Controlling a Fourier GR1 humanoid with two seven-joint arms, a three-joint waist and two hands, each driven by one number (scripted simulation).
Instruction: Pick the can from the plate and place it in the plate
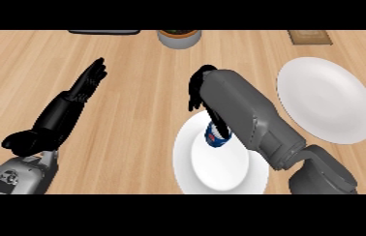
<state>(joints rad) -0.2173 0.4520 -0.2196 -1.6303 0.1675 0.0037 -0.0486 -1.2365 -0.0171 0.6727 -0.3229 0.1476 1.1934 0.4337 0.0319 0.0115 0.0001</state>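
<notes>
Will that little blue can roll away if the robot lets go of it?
Probably, if it lands on its side: the can looks round and smooth. Standing upright it should stay put. It looks small under the right hand, so likely light, and the near plate looks slippery.

Light wooden counter top [143, 133], grain running front to back, filling the whole scene. Evenly lit, with soft shadows on the wood. At the far edge, a dark flat object [104, 32], cut off by the frame. Just right of it, a grey pot [178, 38] with dark contents, only partly in view. Further right along the same edge, a brownish rectangular item [310, 36], also cropped. No walls, floor or windows visible.
</notes>
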